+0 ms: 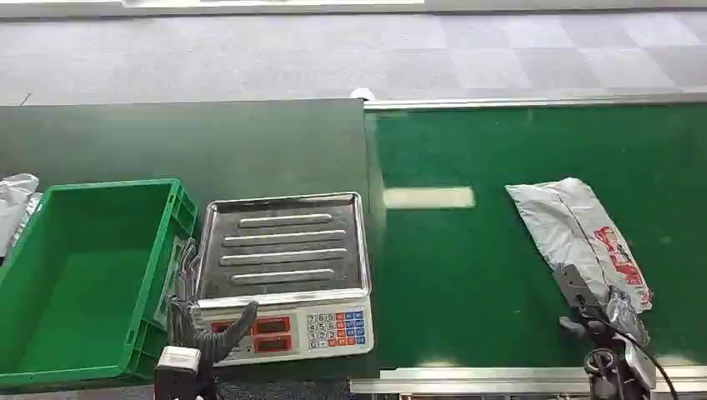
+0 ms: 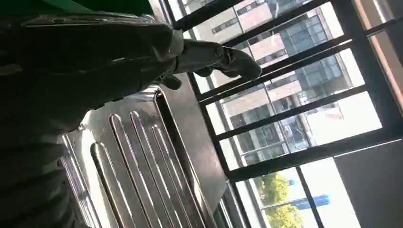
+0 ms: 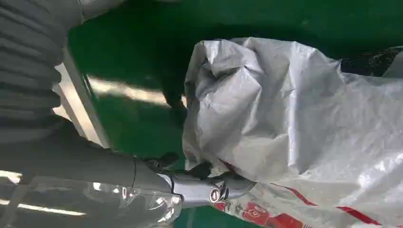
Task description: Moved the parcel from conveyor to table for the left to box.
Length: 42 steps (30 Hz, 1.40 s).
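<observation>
The step in hand looks like the pick-up: the right hand (image 1: 602,321) is at the near end of the grey poly-mailer parcel (image 1: 578,233), which lies flat on the green conveyor belt (image 1: 467,250). In the right wrist view the thumb (image 3: 209,187) lies against the parcel's crumpled edge, touching the film, but the other fingers are hidden by the bag, and the grip is open, neither closed on it nor closing. The parcel stretches away from this hand, toward the belt's far side.

The next move, as I judge it, calls for a firm hold on the slack film, then a lift and a carry across toward the dark worktop (image 1: 192,142) beside the belt, where the left hand (image 1: 208,333) waits.

The left hand holds nothing, its fingers apart and loosely curled. It hovers at the near edge of the weighing scale (image 1: 283,250), whose steel tray lies just beyond its fingers, with the green crate (image 1: 158,250) close at its outer side.

The parcel is a soft, wrinkled, silvery-grey bag with red print towards the near end; it will likely sag when raised.
</observation>
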Each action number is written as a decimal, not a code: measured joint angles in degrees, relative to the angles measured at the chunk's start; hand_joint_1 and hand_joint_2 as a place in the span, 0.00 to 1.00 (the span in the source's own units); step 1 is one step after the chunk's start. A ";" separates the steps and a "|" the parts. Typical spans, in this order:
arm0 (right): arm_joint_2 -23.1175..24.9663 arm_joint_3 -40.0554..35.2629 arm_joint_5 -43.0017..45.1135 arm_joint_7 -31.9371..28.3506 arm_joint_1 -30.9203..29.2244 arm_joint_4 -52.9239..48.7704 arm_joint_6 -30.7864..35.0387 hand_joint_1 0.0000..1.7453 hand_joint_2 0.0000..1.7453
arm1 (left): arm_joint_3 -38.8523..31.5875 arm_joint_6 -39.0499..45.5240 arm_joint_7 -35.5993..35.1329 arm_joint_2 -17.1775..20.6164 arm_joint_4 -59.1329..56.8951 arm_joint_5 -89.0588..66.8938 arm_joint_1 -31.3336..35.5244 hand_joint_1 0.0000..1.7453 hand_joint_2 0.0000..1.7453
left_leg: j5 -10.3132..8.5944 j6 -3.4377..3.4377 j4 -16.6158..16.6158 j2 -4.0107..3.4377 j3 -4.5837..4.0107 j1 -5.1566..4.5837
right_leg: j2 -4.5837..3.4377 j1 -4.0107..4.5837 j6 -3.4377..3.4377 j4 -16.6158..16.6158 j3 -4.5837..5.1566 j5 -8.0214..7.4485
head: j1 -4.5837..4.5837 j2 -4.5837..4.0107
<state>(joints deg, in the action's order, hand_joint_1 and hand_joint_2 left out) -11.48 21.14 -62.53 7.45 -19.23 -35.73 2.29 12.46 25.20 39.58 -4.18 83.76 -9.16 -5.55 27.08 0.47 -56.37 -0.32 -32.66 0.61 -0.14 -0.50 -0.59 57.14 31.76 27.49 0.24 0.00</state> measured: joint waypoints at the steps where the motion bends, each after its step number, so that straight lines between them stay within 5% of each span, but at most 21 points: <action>1: -0.13 0.00 -0.33 -0.07 -0.56 0.79 -0.59 0.00 1.00 | -0.02 -0.09 -0.11 -0.04 0.00 -0.24 -0.02 0.00 1.00 | 0.03 0.01 0.00 -0.01 0.11 0.00 | 0.00 0.00 0.00 -0.01 -0.10 0.01 | -0.02 0.00; 4: -0.39 0.02 -0.68 -0.09 -1.82 2.60 -1.48 0.00 1.00 | -0.07 -0.37 -0.48 -0.24 0.00 -0.63 -0.04 0.00 1.00 | 0.08 -0.02 0.00 -0.03 0.38 0.00 | -0.04 0.00 0.01 -0.08 -0.37 0.03 | -0.02 0.00; 6: -0.50 0.02 -0.76 -0.09 -2.24 3.40 -1.79 0.91 1.00 | -0.07 -0.50 -0.74 -0.44 0.00 -0.91 -0.04 0.00 1.00 | 0.09 -0.03 0.00 -0.03 0.55 -0.01 | -0.03 -0.01 0.00 -0.12 -0.55 0.03 | -0.02 0.00; 7: -0.57 0.02 -0.78 -0.09 -2.38 3.71 -1.96 0.98 1.00 | -0.07 -0.50 -0.96 -0.48 0.00 -1.16 -0.05 0.00 1.00 | 0.09 -0.04 0.00 -0.02 0.64 -0.01 | -0.03 -0.01 0.00 -0.14 -0.66 0.02 | -0.02 0.00; 12: -0.33 -0.11 -1.09 -1.36 -2.40 4.00 -0.47 1.00 1.00 | -0.15 -0.48 -1.35 -0.79 0.31 -1.68 -0.58 0.00 1.00 | 0.08 -0.08 0.00 -0.01 0.82 -0.03 | -0.02 -0.03 -0.03 -0.18 -0.88 0.00 | -0.02 0.00; 25: 2.69 1.22 5.34 -12.09 0.56 -3.64 16.73 1.00 1.00 | -1.03 0.20 -1.11 -1.68 3.45 -2.45 -4.65 0.00 1.00 | 0.00 -0.15 0.00 0.17 0.23 -0.05 | 0.08 -0.04 -0.10 -0.13 -0.43 -0.04 | 0.02 0.00; 34: 7.01 1.53 16.54 -27.89 7.29 -22.94 26.58 1.00 1.00 | -1.29 -0.50 0.15 -2.49 3.76 -2.53 -4.95 0.00 1.00 | 0.02 -0.15 0.00 0.27 0.06 -0.05 | 0.16 -0.05 -0.15 -0.13 -0.31 0.01 | 0.00 0.00; 42: 10.49 -1.60 17.77 -29.86 13.81 -39.29 24.90 1.00 1.00 | -1.62 -0.68 0.20 -2.84 3.74 -2.97 -4.86 0.00 1.00 | 0.02 -0.13 0.01 0.23 0.01 -0.05 | 0.15 -0.04 -0.14 -0.13 -0.24 0.02 | -0.02 0.00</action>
<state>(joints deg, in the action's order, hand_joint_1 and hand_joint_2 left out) -0.98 19.54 -44.76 -22.41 -5.42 -75.02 27.19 10.84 24.52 39.78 -7.02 87.49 -12.13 -10.42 27.11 0.34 -56.36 -0.09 -32.65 0.56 0.01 -0.54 -0.73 57.01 31.52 27.50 0.22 0.00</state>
